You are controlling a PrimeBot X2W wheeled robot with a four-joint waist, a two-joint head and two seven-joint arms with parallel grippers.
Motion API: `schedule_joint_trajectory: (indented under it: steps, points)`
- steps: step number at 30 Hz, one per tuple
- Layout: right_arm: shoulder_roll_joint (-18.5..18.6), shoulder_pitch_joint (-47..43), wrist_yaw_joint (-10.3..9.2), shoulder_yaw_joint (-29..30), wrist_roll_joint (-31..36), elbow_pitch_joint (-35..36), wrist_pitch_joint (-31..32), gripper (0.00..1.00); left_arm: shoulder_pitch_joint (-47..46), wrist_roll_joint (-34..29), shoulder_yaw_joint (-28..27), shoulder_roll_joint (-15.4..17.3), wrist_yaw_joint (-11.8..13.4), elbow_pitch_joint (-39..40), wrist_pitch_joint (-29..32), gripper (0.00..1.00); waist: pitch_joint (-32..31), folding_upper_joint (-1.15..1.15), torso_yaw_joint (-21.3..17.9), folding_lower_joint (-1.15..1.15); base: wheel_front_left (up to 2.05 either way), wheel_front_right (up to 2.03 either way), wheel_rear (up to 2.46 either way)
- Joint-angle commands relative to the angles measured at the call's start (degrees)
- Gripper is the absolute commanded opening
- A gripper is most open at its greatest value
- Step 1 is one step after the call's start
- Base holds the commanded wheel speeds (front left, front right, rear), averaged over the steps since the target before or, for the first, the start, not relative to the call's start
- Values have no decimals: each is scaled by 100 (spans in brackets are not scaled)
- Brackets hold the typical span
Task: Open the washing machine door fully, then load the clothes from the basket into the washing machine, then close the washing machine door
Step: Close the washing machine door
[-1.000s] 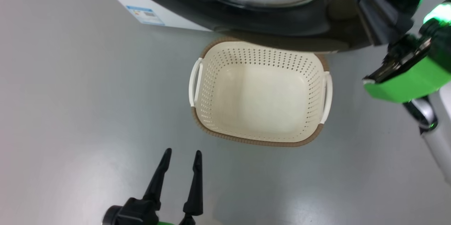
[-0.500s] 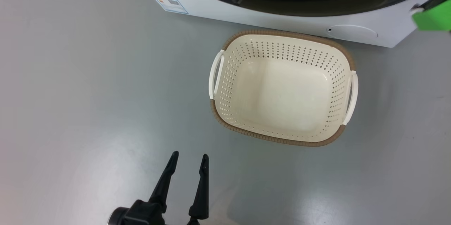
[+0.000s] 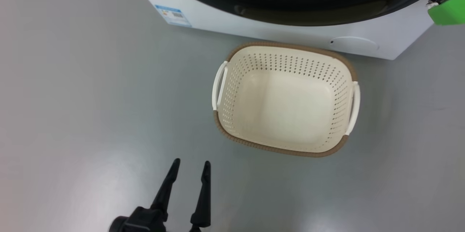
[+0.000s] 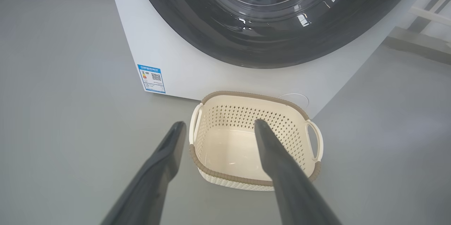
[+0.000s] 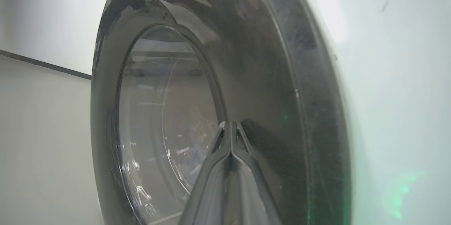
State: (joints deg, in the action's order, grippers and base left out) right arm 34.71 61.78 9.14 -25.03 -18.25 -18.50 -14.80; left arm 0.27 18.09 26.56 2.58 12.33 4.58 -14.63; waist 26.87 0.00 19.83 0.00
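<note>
The washing machine [image 3: 254, 32] stands at the top of the head view, its glossy black door [image 3: 308, 7] lying flat against the white front. Just before it on the floor sits the cream basket [image 3: 279, 150], holding nothing. The clothes are hidden. My left gripper [image 3: 191, 162] hangs open above the floor, near the basket's front left corner; the left wrist view has it [image 4: 219, 123] pointing at the basket [image 4: 246, 179] and the door [image 4: 267, 42]. My right gripper [image 5: 230, 123] is shut on nothing, its tips at the door's black ring [image 5: 267, 94] beside the glass window [image 5: 165, 119].
Grey floor runs wide to the left of and in front of the basket. A blue label [image 3: 173, 15] marks the machine's lower left corner. My right arm's green wrist part [image 3: 448, 10] hangs at the machine's right edge. Pale rails [image 4: 426, 13] stand to the machine's right.
The door, swung out over the basket a second ago with my right gripper at its edge, now lies against the machine. The head camera shifted. My left gripper kept its place.
</note>
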Motion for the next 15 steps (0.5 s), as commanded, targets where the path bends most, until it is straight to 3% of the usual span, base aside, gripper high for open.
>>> schedule_joint_trajectory:
  steps: [1,5,6,8,10,12,15]
  points:
    - [106,-133,-165,248,-108,192,-20,0,36,34,-238,30,-26,55,-37,100,-165,0,-143,0,0,0,0]
    - [-130,-766,-165,489,-208,608,-20,0,1,-10,-466,30,-97,-47,-37,100,-445,0,-403,0,0,0,0]
    - [-191,-944,-165,530,-211,716,-20,7,-5,-31,-537,30,-127,-79,-37,100,-528,0,-481,0,0,0,0]
    - [-291,-1286,-165,621,-248,879,-20,40,-13,-51,-676,30,-194,-133,-37,100,-705,0,-627,0,0,0,0]
    - [-377,-1636,-165,686,-255,1036,-20,51,8,-77,-820,30,-246,-189,-37,100,-909,0,-781,0,0,0,0]
    - [-469,-1994,-165,806,-230,1171,-20,100,53,-93,-964,30,-290,-230,-37,100,-1121,0,-933,0,0,0,0]
    - [-558,-2368,-165,905,-191,1295,-20,100,122,-95,-1129,30,-335,-262,-37,100,-1346,0,-1078,0,0,0,0]
